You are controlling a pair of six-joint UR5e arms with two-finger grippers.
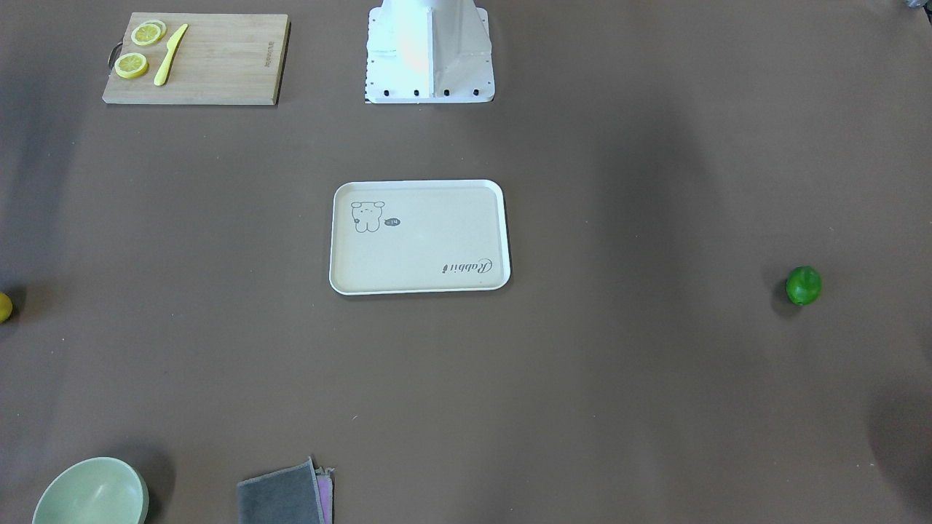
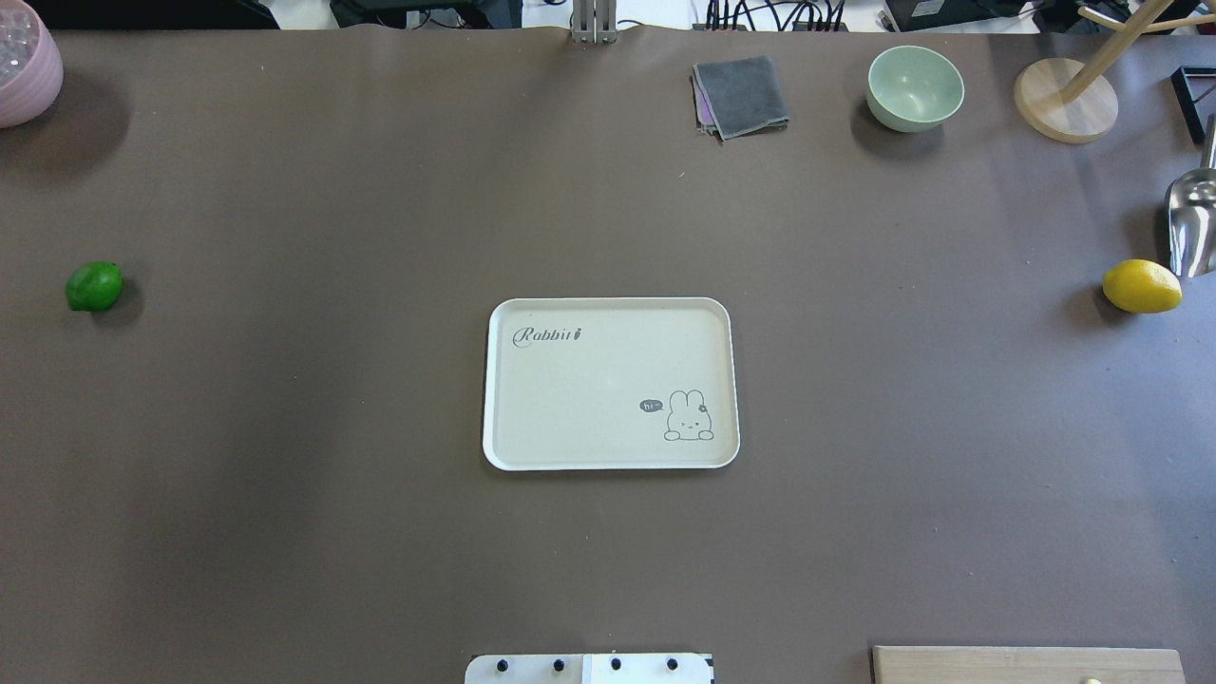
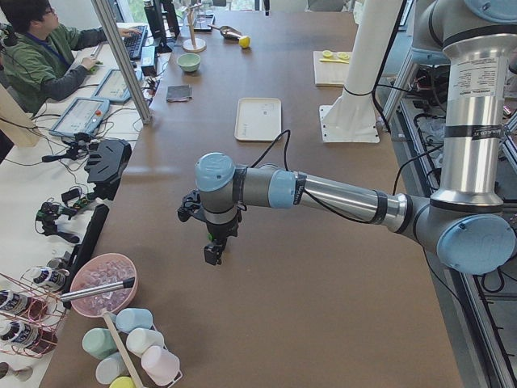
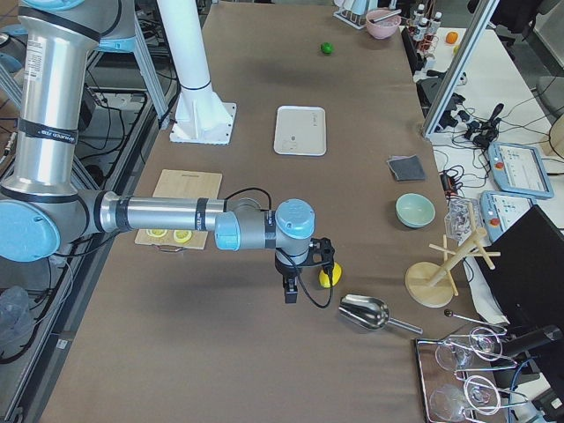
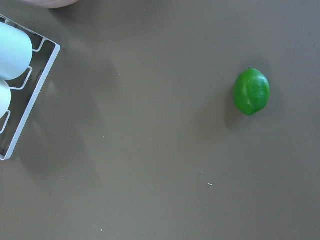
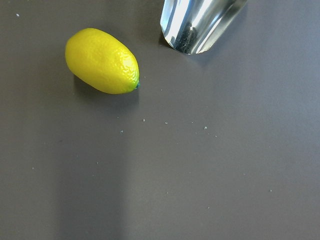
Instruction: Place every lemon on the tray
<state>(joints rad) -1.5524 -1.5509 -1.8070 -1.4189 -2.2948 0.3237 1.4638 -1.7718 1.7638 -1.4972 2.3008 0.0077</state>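
Note:
The cream tray [image 2: 589, 380] with the "Rabbit" lettering lies empty at the table's middle and also shows in the front view [image 1: 415, 251]. The green lemon [image 2: 93, 286] lies far to the left, seen in the left wrist view [image 5: 251, 91]. The yellow lemon [image 2: 1141, 286] lies far to the right beside a metal scoop, seen in the right wrist view [image 6: 102, 61]. My left gripper [image 3: 212, 252] hangs above the table near the green lemon. My right gripper [image 4: 291, 289] hangs high above the table, some way off from the yellow lemon [image 4: 330, 277]. Both grippers are open.
A metal scoop [image 2: 1192, 218] lies close behind the yellow lemon. A bamboo cutting board [image 1: 218, 62] holds lemon slices and a yellow knife. A green bowl [image 2: 914, 87], a grey cloth [image 2: 741, 95], a wooden stand [image 2: 1064, 100] and a pink bowl [image 2: 24, 62] line the far edge.

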